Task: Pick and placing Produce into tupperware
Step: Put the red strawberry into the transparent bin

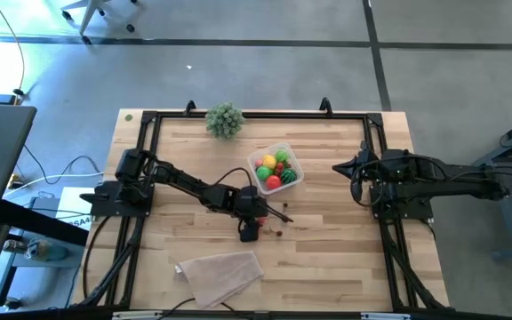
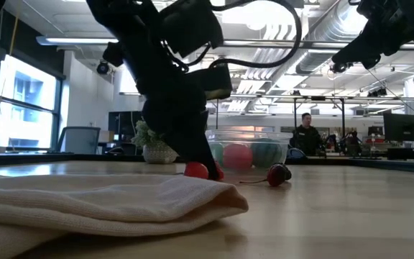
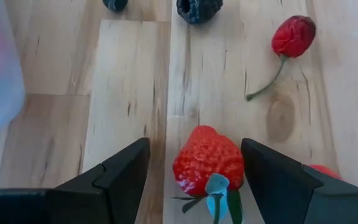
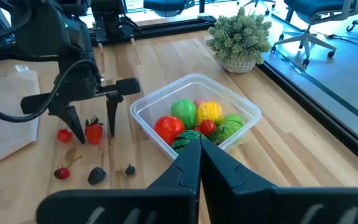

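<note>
My left gripper (image 3: 194,155) is open and points down at the table's middle, just near of the tupperware. Its fingers stand on either side of a red strawberry (image 3: 207,160) that lies on the wood; the right wrist view shows the strawberry (image 4: 93,132) between them too. The clear tupperware (image 1: 299,174) holds several red, green and yellow produce pieces (image 4: 194,118). Loose on the table beyond the strawberry lie a red cherry with a stem (image 3: 293,35), two dark berries (image 3: 199,7) and another red piece (image 4: 64,135). My right gripper (image 4: 199,158) is shut and empty, held above the table's right side (image 1: 356,173).
A beige cloth (image 1: 222,274) lies crumpled near the table's near edge, left of the middle. A bushy pale-green plant ball (image 1: 225,119) stands at the far edge. A black frame (image 1: 149,124) runs around the table top. A person (image 2: 305,135) sits in the room beyond.
</note>
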Robot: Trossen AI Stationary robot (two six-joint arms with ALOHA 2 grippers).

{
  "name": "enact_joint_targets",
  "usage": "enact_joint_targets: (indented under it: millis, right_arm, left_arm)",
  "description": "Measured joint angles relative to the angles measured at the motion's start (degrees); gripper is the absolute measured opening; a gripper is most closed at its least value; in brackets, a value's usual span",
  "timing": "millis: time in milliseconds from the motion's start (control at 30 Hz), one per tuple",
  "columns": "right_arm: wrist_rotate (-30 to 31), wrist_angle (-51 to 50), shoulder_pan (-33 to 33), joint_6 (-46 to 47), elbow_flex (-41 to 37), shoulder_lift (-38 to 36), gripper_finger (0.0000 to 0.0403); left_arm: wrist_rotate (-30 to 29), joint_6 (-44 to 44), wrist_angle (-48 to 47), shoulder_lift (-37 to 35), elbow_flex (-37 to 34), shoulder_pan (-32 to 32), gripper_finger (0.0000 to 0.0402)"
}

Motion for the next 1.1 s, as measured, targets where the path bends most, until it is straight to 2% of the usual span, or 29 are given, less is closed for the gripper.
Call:
enact_joint_targets:
  millis: [500,900,1100]
  right_arm:
    - [0.0,0.0,0.0,0.0,0.0,0.0,0.0]
    - [0.0,0.0,0.0,0.0,0.0,0.0,0.0]
    - [0.0,0.0,0.0,0.0,0.0,0.0,0.0]
  left_arm:
    - [-0.5,0.1,-0.6,0.0,0.0,0.0,0.0241]
    - [-0.2,0.1,-0.9,0.1,0.0,0.1,0.0158]
    - [-0.2,0.2,-0.9,0.1,-0.1,0.1,0.0138]
